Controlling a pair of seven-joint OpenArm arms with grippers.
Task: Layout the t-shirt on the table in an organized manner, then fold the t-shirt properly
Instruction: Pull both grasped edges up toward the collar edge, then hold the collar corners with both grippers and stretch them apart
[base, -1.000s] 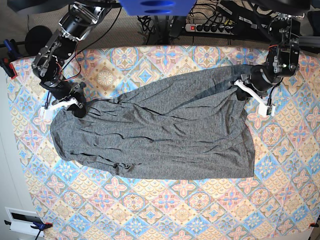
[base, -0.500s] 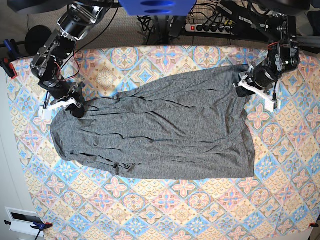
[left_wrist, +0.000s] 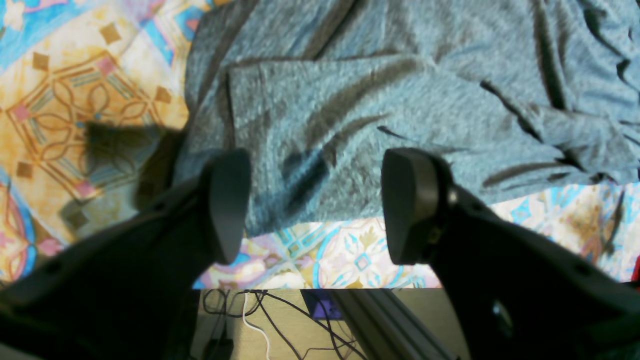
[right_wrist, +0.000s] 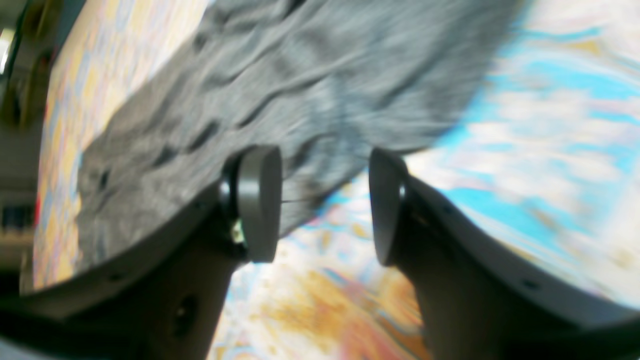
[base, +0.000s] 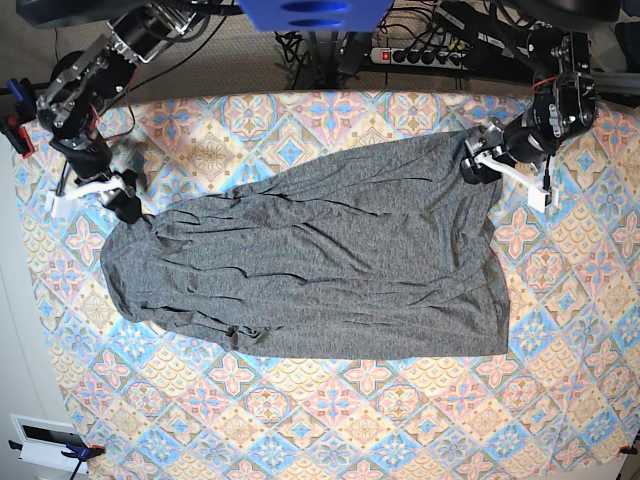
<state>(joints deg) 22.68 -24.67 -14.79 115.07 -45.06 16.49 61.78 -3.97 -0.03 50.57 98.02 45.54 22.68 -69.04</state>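
Observation:
The dark grey t-shirt (base: 310, 265) lies spread and wrinkled across the patterned table (base: 400, 420). My left gripper (base: 500, 172) hangs at the shirt's far right corner. In the left wrist view its jaws (left_wrist: 317, 210) stand open above the shirt's edge (left_wrist: 350, 115), with nothing between the fingers (left_wrist: 227, 205). My right gripper (base: 100, 195) sits just off the shirt's far left corner. It is also open in the right wrist view (right_wrist: 320, 205), where the grey shirt (right_wrist: 300, 85) lies beyond the fingertips (right_wrist: 257, 202), apart from them.
A power strip (base: 425, 55) and cables run behind the table's back edge. A blue part (base: 315, 12) hangs over the top middle. Clamps (base: 15, 135) grip the left edge, and a white holder (base: 45, 442) sits at the front left corner.
Both grippers have opened and let go of the shirt's far corners. The right arm has pulled back up and to the left; the left arm has moved slightly toward the back edge.

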